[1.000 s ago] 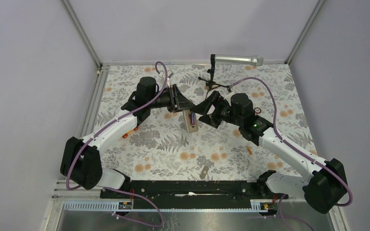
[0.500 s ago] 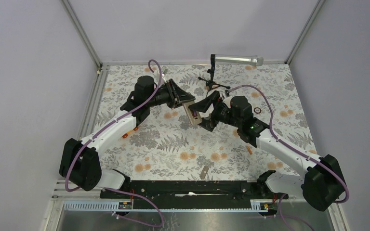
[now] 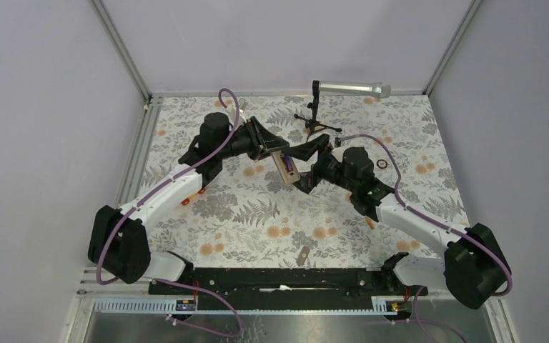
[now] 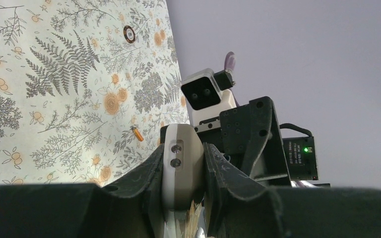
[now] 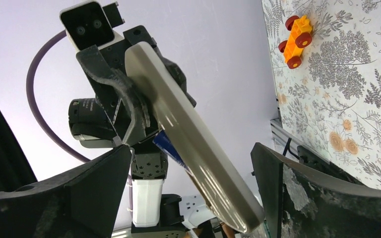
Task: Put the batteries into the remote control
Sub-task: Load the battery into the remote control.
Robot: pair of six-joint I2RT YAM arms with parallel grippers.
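- The left gripper (image 4: pixel 181 166) is clamped on one end of the remote control (image 5: pixel 178 99), a finger pressed to each broad face. It holds the remote off the floral mat (image 3: pixel 243 229) and tilted, out in the middle between the two arms.
- From above, the tan recess faces up and the dark blue battery (image 3: pixel 284 163) seems to lie in it already. I can't tell from here whether it is fully seated.
- The right gripper (image 5: pixel 191 151) is spread wide. Its fingers (image 5: pixel 99 183) straddle the free end of the remote, apart from it and carrying nothing.
- The orange battery (image 3: pixel 369 222) lies loose on the mat beside the right forearm, well apart from the remote.
- My read is that the job is about half done, with one cell in and one to go. The right arm looks either ready to steady the handset or ready to work at the recess.
- The next move would fall to the right arm, which needs to stay at the remote and work on the blue battery in the recess. It can then bring the orange battery over to the empty slot beside the blue one.
- The left grip has to hold firm meanwhile, as the remote is caught only by its end and a push could swing it.
- The silver microphone (image 3: pixel 350 88) at the back and the toy car (image 5: pixel 293 40) sit clear of all this.
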